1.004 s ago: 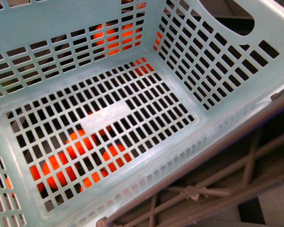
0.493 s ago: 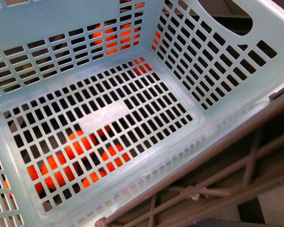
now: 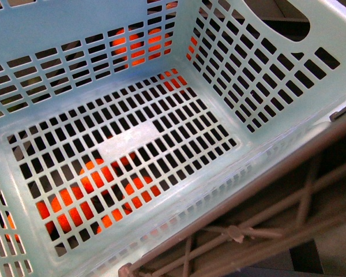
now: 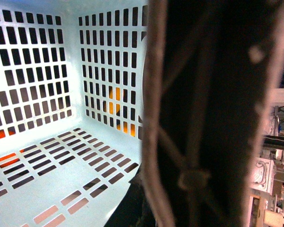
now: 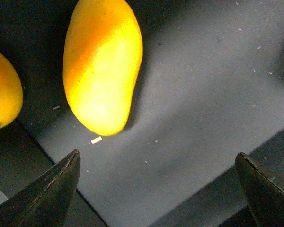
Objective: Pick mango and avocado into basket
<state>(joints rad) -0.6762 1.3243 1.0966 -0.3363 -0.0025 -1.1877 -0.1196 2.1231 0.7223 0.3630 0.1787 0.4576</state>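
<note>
Two yellow fruits, one basket

The basket stands open above, brown handle along one rim; bare dark surface flanks the mango opposite another yellow fruit.

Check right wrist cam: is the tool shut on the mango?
No: the right tool is wide open, and the mango lies untouched on the dark surface ahead of its tips.
</note>
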